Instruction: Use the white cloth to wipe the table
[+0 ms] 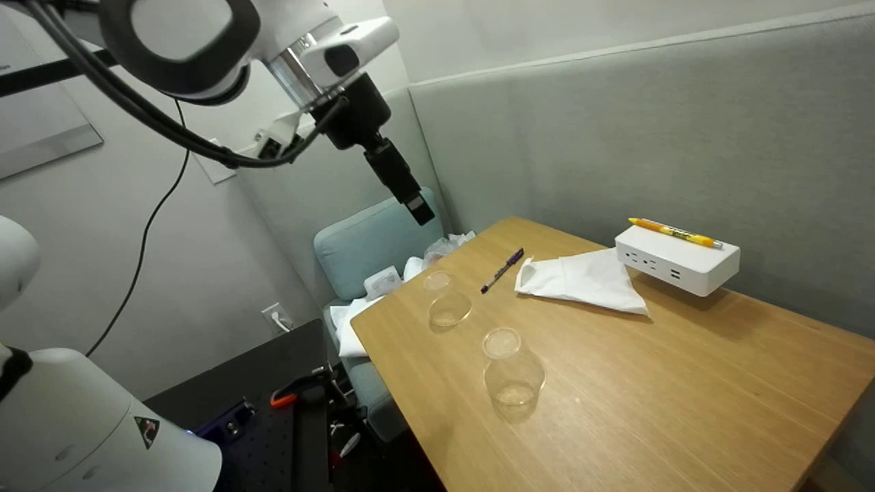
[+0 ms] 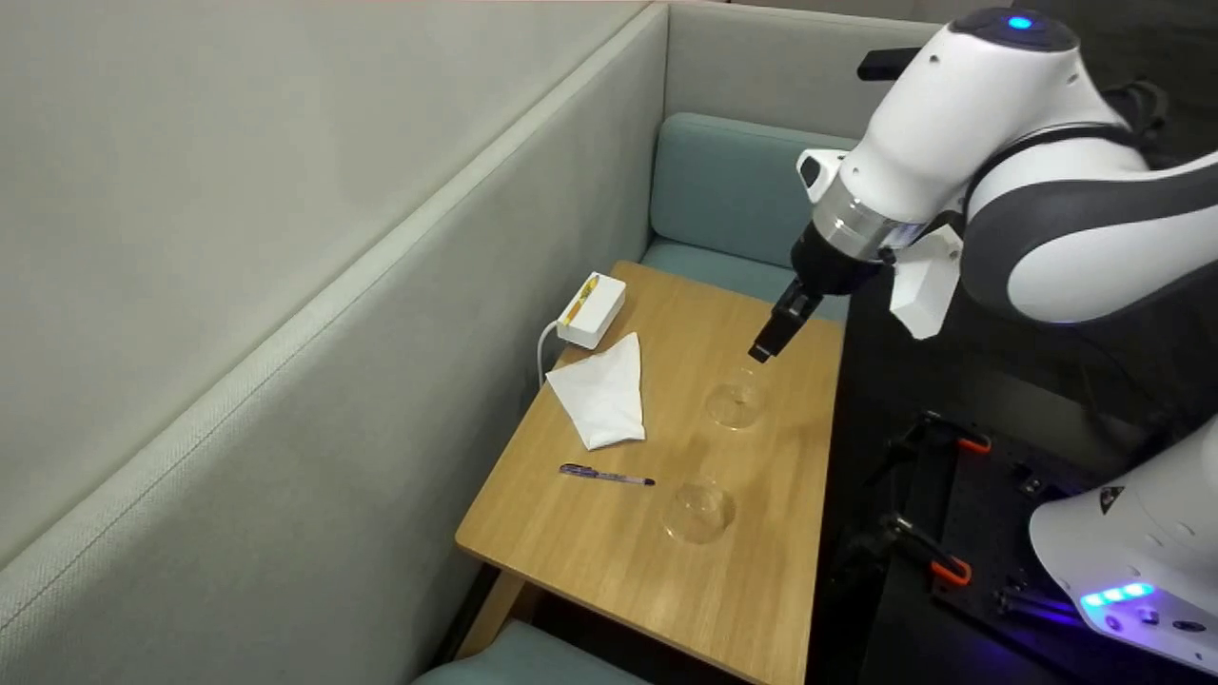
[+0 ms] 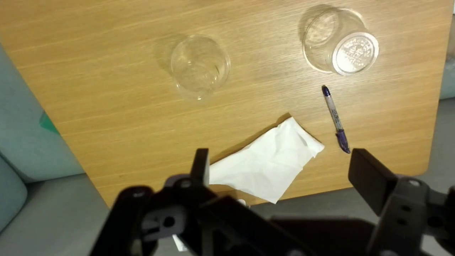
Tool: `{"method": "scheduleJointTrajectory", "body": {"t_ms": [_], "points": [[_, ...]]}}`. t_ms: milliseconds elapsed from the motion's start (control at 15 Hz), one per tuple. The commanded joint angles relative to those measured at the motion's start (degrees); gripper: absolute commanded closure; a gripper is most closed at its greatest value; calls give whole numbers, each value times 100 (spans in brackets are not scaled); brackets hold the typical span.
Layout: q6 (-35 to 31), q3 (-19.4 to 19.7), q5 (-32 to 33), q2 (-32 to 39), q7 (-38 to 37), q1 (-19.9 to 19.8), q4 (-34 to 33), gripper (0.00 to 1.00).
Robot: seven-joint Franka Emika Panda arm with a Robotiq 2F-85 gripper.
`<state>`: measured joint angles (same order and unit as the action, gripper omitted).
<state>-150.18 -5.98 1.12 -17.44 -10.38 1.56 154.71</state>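
Observation:
The white cloth [image 1: 588, 280] lies folded and slightly creased on the wooden table [image 1: 649, 396], near the padded wall. It also shows in an exterior view [image 2: 604, 395] beside the white power box. In the wrist view the cloth [image 3: 268, 160] lies below and between the fingers, with one end partly behind the left finger. My gripper [image 3: 280, 154] is open with its fingers wide apart and nothing between them. In both exterior views the gripper [image 1: 418, 208] [image 2: 761, 352] hangs above the table, apart from the cloth.
Two clear cups [image 1: 514, 372] [image 1: 450, 307] stand upside down on the table's robot side. A purple pen [image 1: 502, 271] lies near the cloth. A white power box [image 1: 677, 256] with an orange pen [image 1: 673, 234] on top is at the wall edge, close to the cloth.

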Motion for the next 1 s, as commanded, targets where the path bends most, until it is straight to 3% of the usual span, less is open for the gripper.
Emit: {"method": "scheduleJointTrajectory", "body": {"t_ms": [0,200,667,867,933], "points": [[4,14,14,191,-11,-1,-121,0],[4,23,18,396,-13,-11,-295,0],[-1165,-150,443,2166,-2120,-232,-1319,0],[-1090,101,1386,3226,-3230,-11,-2128,0],[-1025,431,1355,3521,-3315,355,-2386,0]]}}
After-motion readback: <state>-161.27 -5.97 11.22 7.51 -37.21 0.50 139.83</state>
